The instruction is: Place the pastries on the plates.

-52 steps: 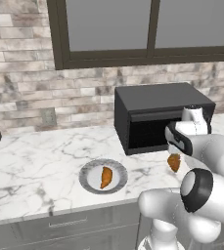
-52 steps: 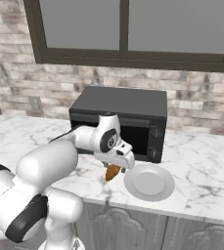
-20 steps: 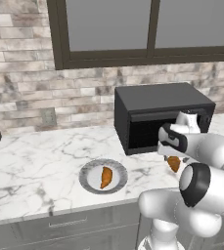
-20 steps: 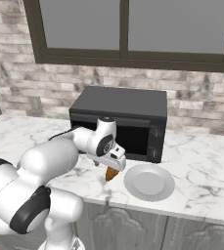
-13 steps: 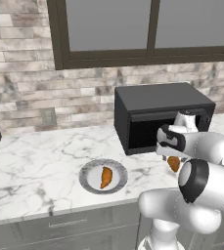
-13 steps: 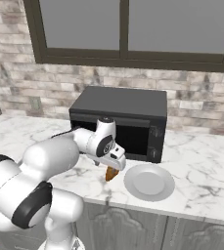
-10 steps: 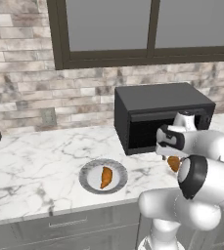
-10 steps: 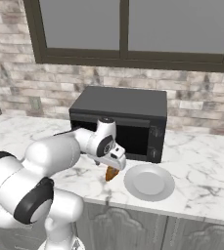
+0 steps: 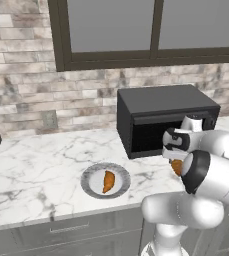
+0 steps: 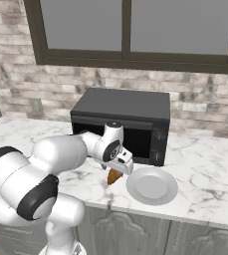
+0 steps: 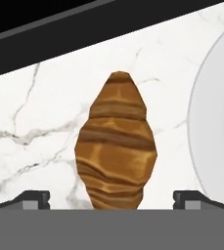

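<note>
Gripper [image 10: 116, 172] sits low over the marble counter [image 9: 36, 165], just in front of the microwave [image 10: 123, 124]. A croissant [image 11: 116, 146] lies between the finger tips [image 11: 33, 199], one tapered end pointing away from the hand. In the hand view the tips are set well apart and a clear gap shows on each side of the pastry, so no clamping contact is visible there (the base views are too small to settle this); whether the hand bears on the croissant cannot be told.

In the right base view the same croissant [image 10: 114, 176] lies on the counter under the gripper, beside the left rim of an empty plate [image 10: 152, 186] and not over it. The plate edge [image 11: 216, 117] appears at the right of the hand view, apart from the pastry. In the left base view this croissant [image 9: 177, 167] is partly hidden behind the arm, below the gripper [image 9: 173, 159].

Second croissant [image 9: 108, 181] lies on the other plate [image 9: 92, 176], roughly centred, well to the left of the microwave [image 9: 163, 120].
</note>
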Available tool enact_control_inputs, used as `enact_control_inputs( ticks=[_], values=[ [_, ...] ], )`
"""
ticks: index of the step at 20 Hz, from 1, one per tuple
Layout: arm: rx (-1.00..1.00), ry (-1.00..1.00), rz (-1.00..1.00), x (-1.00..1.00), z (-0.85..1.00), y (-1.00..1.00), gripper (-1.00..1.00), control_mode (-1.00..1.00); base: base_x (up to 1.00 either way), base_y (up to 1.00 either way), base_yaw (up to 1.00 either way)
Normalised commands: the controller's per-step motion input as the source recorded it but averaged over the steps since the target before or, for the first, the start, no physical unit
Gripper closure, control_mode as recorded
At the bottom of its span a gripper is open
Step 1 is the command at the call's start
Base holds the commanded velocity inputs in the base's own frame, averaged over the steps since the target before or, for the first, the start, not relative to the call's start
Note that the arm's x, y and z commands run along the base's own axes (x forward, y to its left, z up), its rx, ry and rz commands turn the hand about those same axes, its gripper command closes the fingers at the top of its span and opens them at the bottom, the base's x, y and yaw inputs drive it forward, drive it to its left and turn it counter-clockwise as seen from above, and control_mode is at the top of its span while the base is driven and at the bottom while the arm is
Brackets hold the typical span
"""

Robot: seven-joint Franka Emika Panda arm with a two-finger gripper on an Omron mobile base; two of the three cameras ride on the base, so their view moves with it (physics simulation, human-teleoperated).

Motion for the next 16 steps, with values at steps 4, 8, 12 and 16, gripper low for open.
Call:
enact_control_inputs(
  ticks=[4, 8, 12, 16],
  values=[
    [0.0, 0.0, 0.0, 0.09, 0.0, 0.0, -1.0, -1.0, 0.0, 0.0, 0.0],
    [0.0, 0.0, 0.0, 0.07, -0.21, 0.0, -1.0, -1.0, 0.0, 0.0, 0.0],
    [0.0, 0.0, 0.0, 0.07, -0.31, 0.0, -1.0, -1.0, 0.0, 0.0, 0.0],
    [0.0, 0.0, 0.0, 0.02, -0.25, 0.0, -1.0, -1.0, 0.0, 0.0, 0.0]
  ],
)
